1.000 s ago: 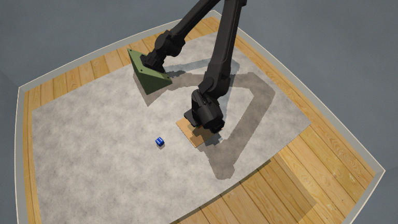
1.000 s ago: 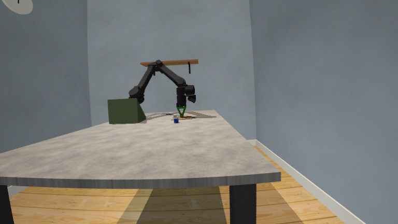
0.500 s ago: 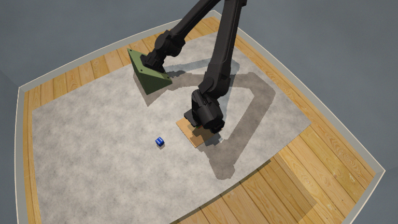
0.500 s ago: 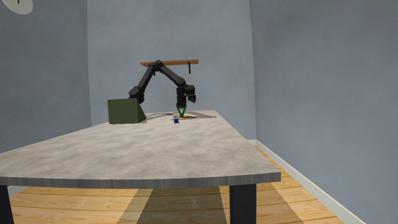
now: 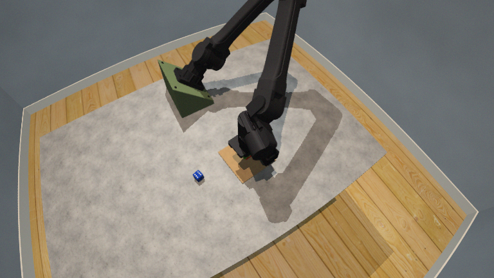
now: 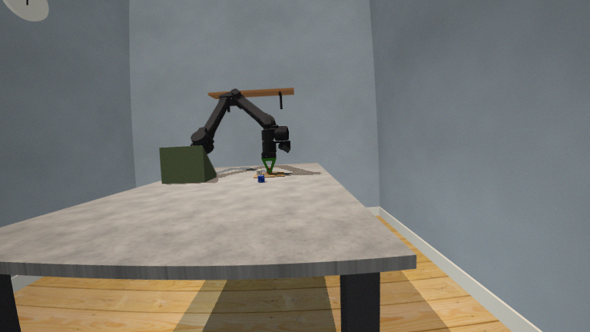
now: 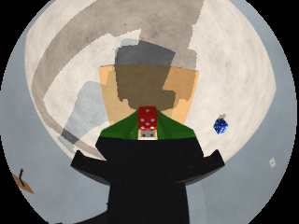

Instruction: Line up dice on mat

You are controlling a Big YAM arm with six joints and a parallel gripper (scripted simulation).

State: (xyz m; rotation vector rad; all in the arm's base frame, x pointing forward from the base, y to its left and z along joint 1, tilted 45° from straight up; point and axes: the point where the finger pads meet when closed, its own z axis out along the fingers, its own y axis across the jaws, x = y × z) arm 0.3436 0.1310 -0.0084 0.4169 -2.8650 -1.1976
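Note:
My gripper (image 7: 147, 113) has green fingers and is shut on a red die (image 7: 148, 119) with white pips. It holds the die low over the tan mat (image 7: 149, 90). I cannot tell whether the die touches the mat. In the top view the gripper (image 5: 251, 156) stands over the mat (image 5: 243, 168) and hides most of it. A blue die (image 5: 197, 176) lies on the grey table top to the left of the mat, off it. It also shows in the wrist view (image 7: 220, 126). In the exterior view a small pale die (image 6: 260, 172) sits just behind the blue die (image 6: 260, 179), by the mat's edge (image 6: 270, 175).
The green wedge-shaped base block (image 5: 184, 89) stands at the back of the table. The table edge runs to the right of the mat and along the front. A wooden shelf (image 6: 250, 92) hangs on the wall behind the arm.

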